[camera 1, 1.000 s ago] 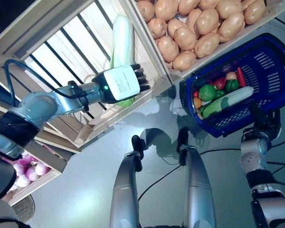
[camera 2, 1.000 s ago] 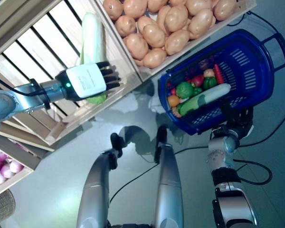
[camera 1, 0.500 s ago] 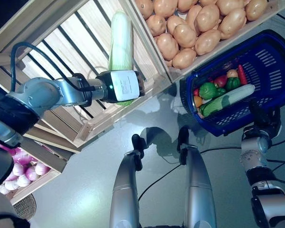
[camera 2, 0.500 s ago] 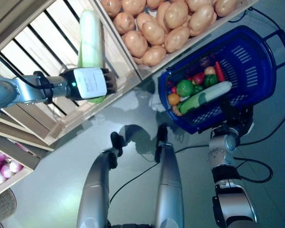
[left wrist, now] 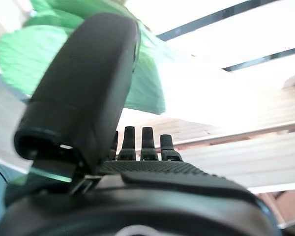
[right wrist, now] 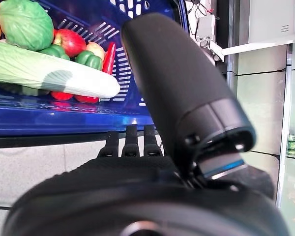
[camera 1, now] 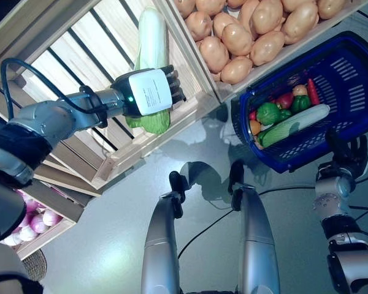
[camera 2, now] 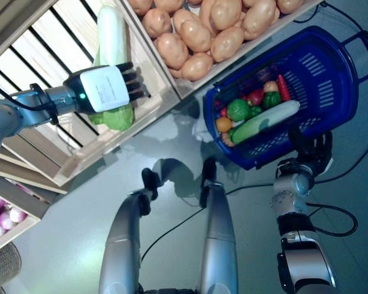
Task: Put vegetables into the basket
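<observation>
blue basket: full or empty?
Partly full: the blue basket holds a long cabbage and smaller vegetables, and bare mesh shows toward its far end.

Left arm: silver-grey segmented shell with black joint bands. Left robot hand [camera 1: 148,92]: dark fingers, white rectangular back plate, small green indicator light at the wrist. Right robot hand [camera 2: 310,153]: dark throughout, on a silver-grey forearm with black collars; textured palm, broad rounded thumb.
</observation>
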### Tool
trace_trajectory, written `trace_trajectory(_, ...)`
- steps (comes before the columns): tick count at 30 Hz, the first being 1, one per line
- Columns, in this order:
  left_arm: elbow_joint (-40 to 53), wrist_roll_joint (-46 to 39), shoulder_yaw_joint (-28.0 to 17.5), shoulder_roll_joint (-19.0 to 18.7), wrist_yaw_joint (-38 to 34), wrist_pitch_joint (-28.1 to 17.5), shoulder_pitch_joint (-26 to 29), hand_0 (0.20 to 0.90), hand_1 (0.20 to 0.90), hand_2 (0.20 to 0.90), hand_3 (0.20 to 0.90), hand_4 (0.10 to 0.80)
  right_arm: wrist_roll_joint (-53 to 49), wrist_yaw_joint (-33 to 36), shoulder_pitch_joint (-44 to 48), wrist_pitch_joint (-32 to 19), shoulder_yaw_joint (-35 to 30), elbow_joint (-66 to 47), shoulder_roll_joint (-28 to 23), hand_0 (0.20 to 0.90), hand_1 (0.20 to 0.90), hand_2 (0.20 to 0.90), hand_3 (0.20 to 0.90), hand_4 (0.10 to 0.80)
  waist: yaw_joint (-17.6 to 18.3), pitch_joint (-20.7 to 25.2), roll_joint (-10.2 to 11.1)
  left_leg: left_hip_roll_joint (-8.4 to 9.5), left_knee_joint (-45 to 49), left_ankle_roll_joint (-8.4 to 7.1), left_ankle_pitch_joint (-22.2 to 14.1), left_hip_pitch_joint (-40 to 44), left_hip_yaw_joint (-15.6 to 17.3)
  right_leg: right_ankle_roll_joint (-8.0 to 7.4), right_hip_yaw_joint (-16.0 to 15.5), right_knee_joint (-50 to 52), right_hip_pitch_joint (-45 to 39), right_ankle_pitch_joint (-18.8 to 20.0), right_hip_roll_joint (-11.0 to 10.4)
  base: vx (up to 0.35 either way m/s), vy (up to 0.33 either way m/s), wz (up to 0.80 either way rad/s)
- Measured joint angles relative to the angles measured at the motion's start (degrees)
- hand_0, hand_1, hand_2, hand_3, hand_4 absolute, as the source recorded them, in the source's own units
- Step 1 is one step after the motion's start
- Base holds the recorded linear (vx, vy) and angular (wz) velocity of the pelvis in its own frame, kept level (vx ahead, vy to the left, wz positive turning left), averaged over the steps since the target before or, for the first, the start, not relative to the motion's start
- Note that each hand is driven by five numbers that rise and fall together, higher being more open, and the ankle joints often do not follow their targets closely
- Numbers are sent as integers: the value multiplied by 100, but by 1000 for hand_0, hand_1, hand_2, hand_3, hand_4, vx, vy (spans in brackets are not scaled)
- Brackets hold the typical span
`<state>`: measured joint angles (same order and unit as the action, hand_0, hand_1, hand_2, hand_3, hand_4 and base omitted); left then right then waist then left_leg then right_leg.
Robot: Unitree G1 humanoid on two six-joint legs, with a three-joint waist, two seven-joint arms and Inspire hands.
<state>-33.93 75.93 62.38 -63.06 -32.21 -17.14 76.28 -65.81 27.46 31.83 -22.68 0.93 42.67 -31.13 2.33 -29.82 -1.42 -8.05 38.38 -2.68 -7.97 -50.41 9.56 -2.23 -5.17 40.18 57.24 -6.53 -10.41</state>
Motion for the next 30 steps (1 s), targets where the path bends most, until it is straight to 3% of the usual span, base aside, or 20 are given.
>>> trace_trajectory(12, -515, -7, -59, 238, -610, 331, -108, 900, 900, 900, 900, 800, 7, 14, 187, 101, 3, -28, -113, 900, 900, 900, 900, 800, 27, 0, 8, -42, 373, 61, -113, -445, -33, -17, 8, 122, 329, 30, 5, -7, 20, -1)
trace_trajectory(14, -645, -7, -60, 318, -609, 334, -107, 620, 620, 620, 620, 613, 8, 18, 194, 101, 4, -28, -114, 900, 900, 900, 900, 800, 37, -1, 8, -42, 386, 69, -118, -462, -33, -30, 8, 117, 336, 40, 5, 0, 0, 0)
trace_trajectory(17, -667, 35, -137, 363, -618, 329, -107, 639, 639, 639, 639, 626, 10, 64, 240, 121, 5, -37, -116, 900, 900, 900, 900, 800, 68, 0, 9, -42, 354, 76, -122, -494, -39, -31, 3, 83, 349, 40, 7, 0, 0, 0)
trace_trajectory(19, -649, 154, -212, 357, -616, 335, -43, 535, 535, 535, 535, 557, 10, 83, 259, 135, 25, -40, -122, 900, 900, 900, 900, 800, 88, 0, 11, -39, 322, 77, -122, -497, -35, -50, 1, 45, 349, 53, 8, 0, 0, 0)
trace_trajectory(20, -646, 232, -212, 347, -603, 311, 22, 467, 467, 467, 467, 511, 11, 85, 260, 136, 53, -43, -134, 900, 900, 900, 900, 800, 98, 0, 11, -37, 307, 77, -121, -498, -33, -67, 1, 26, 349, 64, 8, 0, 0, 0)
trace_trajectory(21, -639, 233, -212, 330, -548, 255, 57, 340, 340, 340, 340, 427, 11, 89, 259, 137, 74, -71, -144, 900, 900, 900, 900, 800, 112, 0, 11, -37, 299, 78, -122, -497, -25, -75, 2, 0, 349, 73, 11, 0, 0, 0)
trace_trajectory(22, -632, 231, -212, 320, -544, 245, 58, 300, 300, 300, 300, 400, 11, 92, 260, 137, 81, -87, -146, 900, 900, 900, 900, 800, 119, 0, 10, -37, 291, 80, -123, -496, -19, -76, 3, -8, 349, 76, 11, 0, 0, 0)
trace_trajectory(30, -302, 190, -206, 264, -77, 217, 117, 300, 300, 300, 300, 400, 11, 130, 273, 137, 163, -117, -191, 900, 900, 900, 900, 800, 123, 1, 10, -34, 267, 96, -132, -497, 6, -89, 21, -51, 350, 90, 9, 0, 0, 0)
